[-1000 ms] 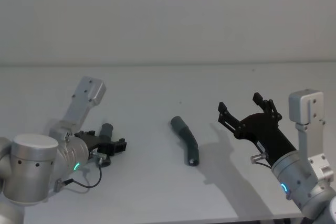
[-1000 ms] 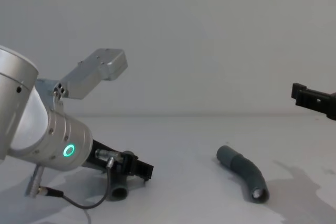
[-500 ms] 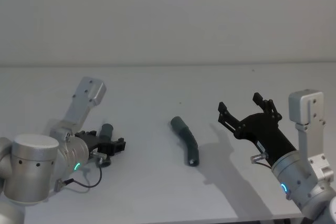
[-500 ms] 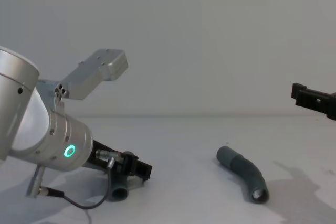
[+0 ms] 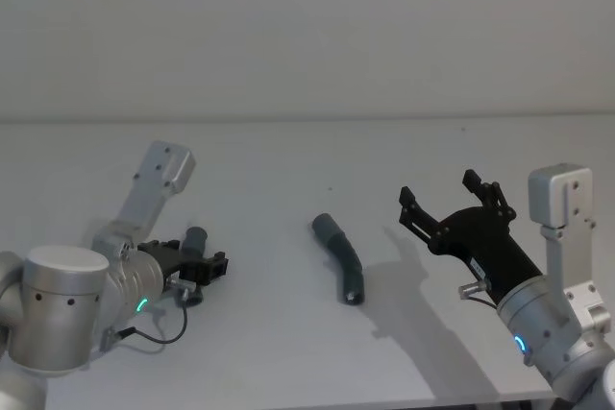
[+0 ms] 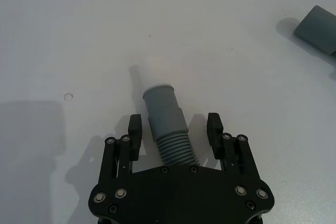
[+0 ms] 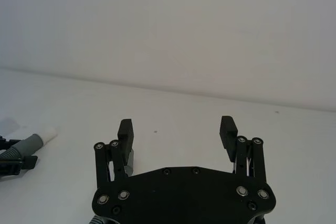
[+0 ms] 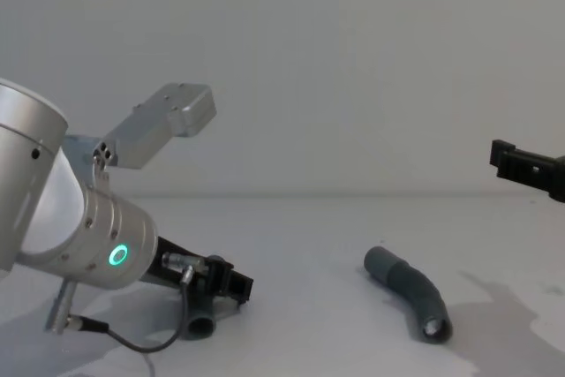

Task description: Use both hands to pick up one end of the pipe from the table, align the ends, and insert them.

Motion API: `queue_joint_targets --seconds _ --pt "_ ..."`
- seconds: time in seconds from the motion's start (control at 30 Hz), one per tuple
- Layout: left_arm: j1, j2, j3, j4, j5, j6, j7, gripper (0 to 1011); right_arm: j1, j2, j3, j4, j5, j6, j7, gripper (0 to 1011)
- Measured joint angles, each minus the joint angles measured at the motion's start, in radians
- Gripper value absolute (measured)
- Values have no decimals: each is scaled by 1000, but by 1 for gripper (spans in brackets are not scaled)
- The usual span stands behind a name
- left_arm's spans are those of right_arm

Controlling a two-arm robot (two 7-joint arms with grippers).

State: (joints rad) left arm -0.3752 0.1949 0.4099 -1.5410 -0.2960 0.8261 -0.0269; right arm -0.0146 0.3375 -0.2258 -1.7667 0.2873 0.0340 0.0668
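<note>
Across the white table (image 5: 288,160), little had changed: the left gripper (image 6: 174,129) had settled slightly lower around the left pipe piece (image 6: 164,114). Its jaws stood spread either side of the ribbed middle, not yet pinching, so a grasp seemed close. Its wrist lay low, nearly level. The right gripper (image 5: 439,188) hung raised, jaws spread, right of the second pipe piece (image 5: 340,254) lying mid-table.

Left pipe piece (image 6: 160,103): lies between the spread fingers of the left gripper (image 6: 174,126), a narrow gap on each side; bare table (image 5: 288,160) ahead of its white tip
Middle pipe piece (image 5: 341,256): open table all round
Right gripper (image 5: 439,189): raised, jaws wide, well apart from both pieces
</note>
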Motion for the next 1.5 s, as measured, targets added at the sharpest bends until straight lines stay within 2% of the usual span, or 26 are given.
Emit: queue_joint_targets --seconds 0.3,0.53,0.6,0.63,0.67,0.73,0.97,1.2,1.37,1.5 --pt "0 0 0 1 0 0 0 667 2 0 1 -2 3 7 5 1000" --pt "0 0 0 1 0 0 0 614 28 5 2 -20 36 76 40 1000" --pt "0 0 0 1 0 0 0 601 49 10 0 -29 58 125 59 1000" --pt "0 1 0 1 0 0 0 594 49 10 0 -29 58 125 59 1000" --pt "0 1 0 1 0 0 0 583 62 12 -2 -34 68 157 70 1000" --pt "0 1 0 1 0 0 0 574 74 14 -5 -38 79 186 79 1000" --pt "0 1 0 2 0 0 0 527 143 25 -23 -52 135 353 118 1000" --pt "0 1 0 2 0 0 0 484 190 38 -47 -56 164 482 135 1000" --pt "0 1 0 2 0 0 0 446 214 51 -74 -51 167 542 141 1000" --pt "0 1 0 2 0 0 0 422 223 54 -88 -43 166 569 141 1000"
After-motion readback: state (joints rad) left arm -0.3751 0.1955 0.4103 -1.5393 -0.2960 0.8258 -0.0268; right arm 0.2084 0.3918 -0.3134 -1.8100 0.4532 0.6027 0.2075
